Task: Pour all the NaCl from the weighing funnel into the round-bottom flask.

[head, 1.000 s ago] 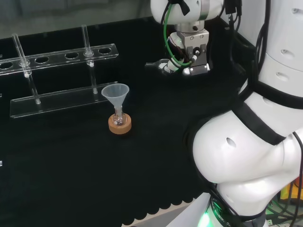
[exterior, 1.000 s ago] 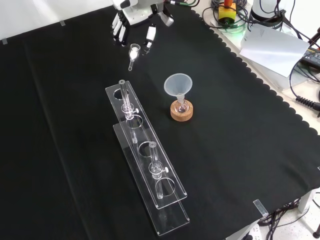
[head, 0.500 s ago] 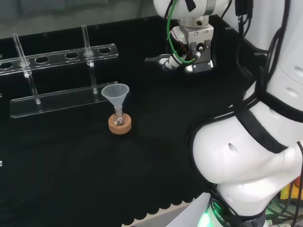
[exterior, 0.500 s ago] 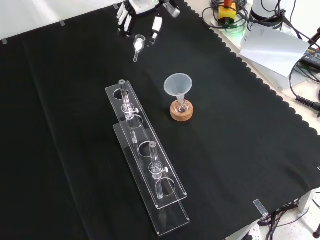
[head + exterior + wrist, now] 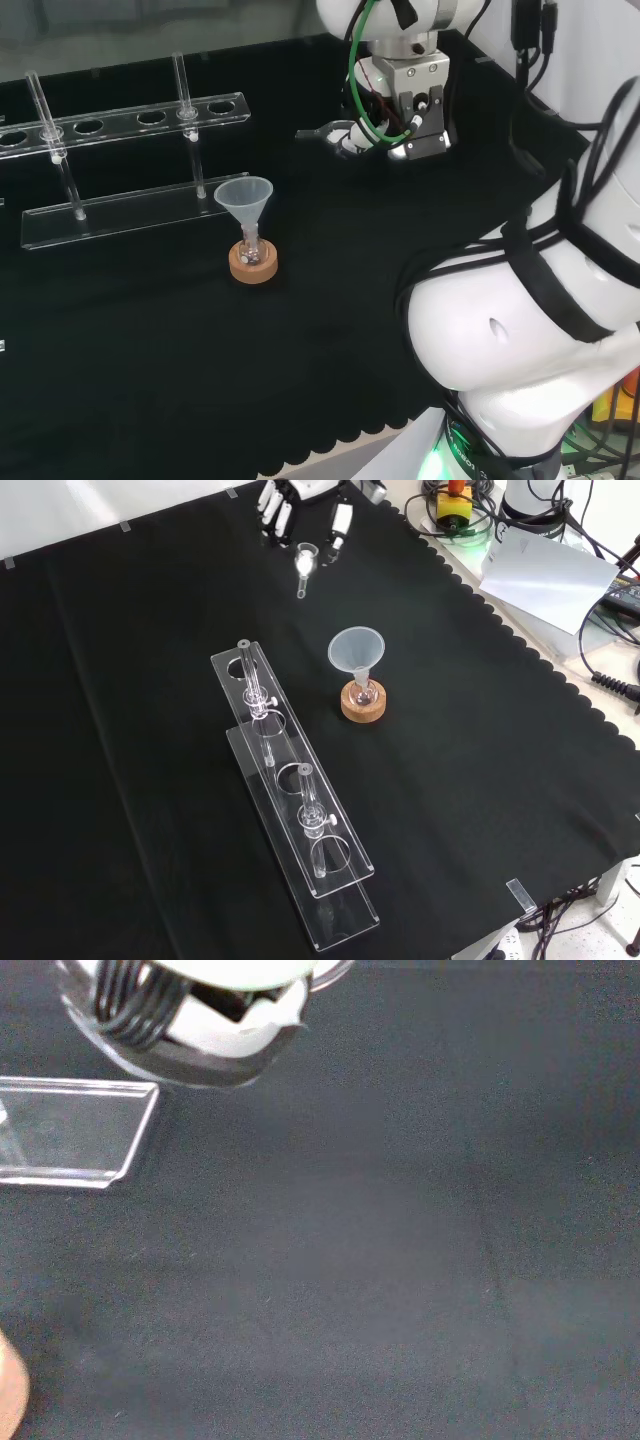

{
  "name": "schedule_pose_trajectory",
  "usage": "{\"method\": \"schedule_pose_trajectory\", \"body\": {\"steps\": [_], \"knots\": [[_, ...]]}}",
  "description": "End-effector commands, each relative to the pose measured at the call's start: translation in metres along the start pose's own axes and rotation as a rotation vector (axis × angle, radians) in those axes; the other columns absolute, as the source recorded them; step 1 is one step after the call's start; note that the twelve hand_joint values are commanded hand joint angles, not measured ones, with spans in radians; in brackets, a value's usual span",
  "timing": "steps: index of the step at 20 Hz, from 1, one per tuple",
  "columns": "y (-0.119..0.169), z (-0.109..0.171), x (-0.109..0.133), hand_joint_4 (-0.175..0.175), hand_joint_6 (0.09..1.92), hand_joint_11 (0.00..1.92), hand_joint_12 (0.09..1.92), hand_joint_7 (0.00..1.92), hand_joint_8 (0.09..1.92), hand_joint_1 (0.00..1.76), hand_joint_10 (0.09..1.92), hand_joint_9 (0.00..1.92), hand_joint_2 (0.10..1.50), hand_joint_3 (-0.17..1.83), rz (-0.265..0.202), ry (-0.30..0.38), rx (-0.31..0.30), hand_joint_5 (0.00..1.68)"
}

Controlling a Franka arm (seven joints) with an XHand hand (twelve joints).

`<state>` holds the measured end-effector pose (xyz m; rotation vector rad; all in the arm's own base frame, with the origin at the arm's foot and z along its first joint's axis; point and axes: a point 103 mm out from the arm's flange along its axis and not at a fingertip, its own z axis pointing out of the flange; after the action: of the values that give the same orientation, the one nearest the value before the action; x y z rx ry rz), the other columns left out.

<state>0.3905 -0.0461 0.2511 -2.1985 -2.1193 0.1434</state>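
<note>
Carrying the weighing funnel toward the round-bottom flask.

My hand, fingers curled round the weighing funnel, hangs above the far edge of the cloth in the front view; the funnel's white charge shows in its bowl. Over the last second I have shifted rightward in that view, so the funnel now lies nearer the line of the plastic funnel seated in the round-bottom flask on its cork ring, mid-cloth. It is still well apart from that mouth, and no salt has been tipped. Next, I judge, comes travel toward the funnel rim, beside the clear rack, before any tilt.
</note>
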Motion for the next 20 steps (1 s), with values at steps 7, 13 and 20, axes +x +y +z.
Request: {"method": "schedule_pose_trajectory", "body": {"steps": [7, 13, 20], "knots": [[-0.029, -0.006, 0.032, 0.175, 0.86, 0.80, 1.09, 0.71, 0.59, 1.10, 0.35, 1.06, 0.67, 0.71, -0.077, -0.002, 0.041, 1.18], [-0.026, -0.005, 0.047, 0.175, 0.86, 0.80, 1.09, 0.70, 0.59, 1.10, 0.35, 1.06, 0.67, 0.71, -0.107, -0.049, 0.065, 1.18], [-0.018, -0.006, 0.051, 0.175, 0.86, 0.80, 1.09, 0.70, 0.59, 1.10, 0.35, 1.06, 0.67, 0.71, -0.138, -0.086, 0.104, 1.18]]}}
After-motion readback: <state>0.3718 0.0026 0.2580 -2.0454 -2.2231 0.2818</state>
